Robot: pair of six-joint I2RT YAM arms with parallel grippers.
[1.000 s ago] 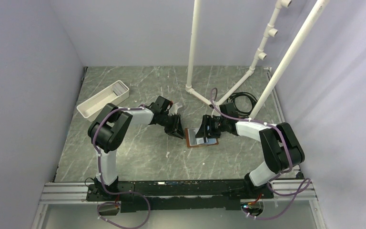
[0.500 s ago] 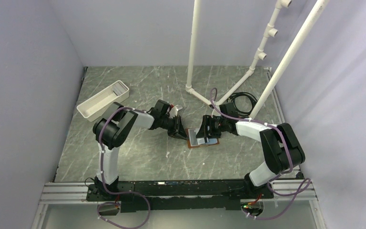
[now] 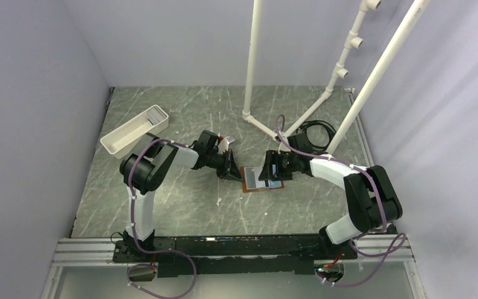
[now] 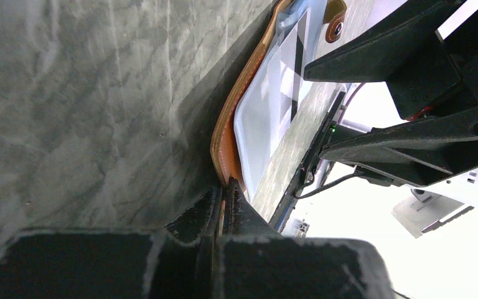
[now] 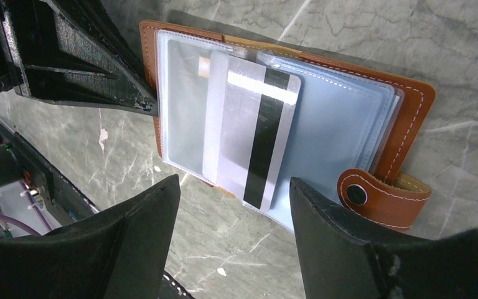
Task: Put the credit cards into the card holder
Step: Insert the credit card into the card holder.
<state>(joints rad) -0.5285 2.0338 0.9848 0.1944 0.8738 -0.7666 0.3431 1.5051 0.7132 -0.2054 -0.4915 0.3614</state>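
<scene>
The brown leather card holder (image 3: 249, 185) lies open on the table, its clear sleeves facing up. A silver credit card (image 5: 249, 137) with a black stripe lies across the sleeves, and its left strip looks paler, as if under a sleeve. My left gripper (image 3: 231, 172) is shut on the holder's left edge (image 4: 227, 149); a sliver of leather shows between its fingertips. It also shows in the right wrist view (image 5: 99, 81). My right gripper (image 5: 233, 190) is open and empty, hovering just above the card. The strap tab (image 5: 379, 199) sits beside its right finger.
A long white tray (image 3: 134, 129) stands at the back left. White pipes (image 3: 251, 75) rise from the table behind the holder, and a black cable coil (image 3: 316, 132) lies at the back right. Pale walls close in on both sides.
My left gripper has moved right and closed on the holder's left edge. My right gripper has shifted slightly to the right, still over the card.
</scene>
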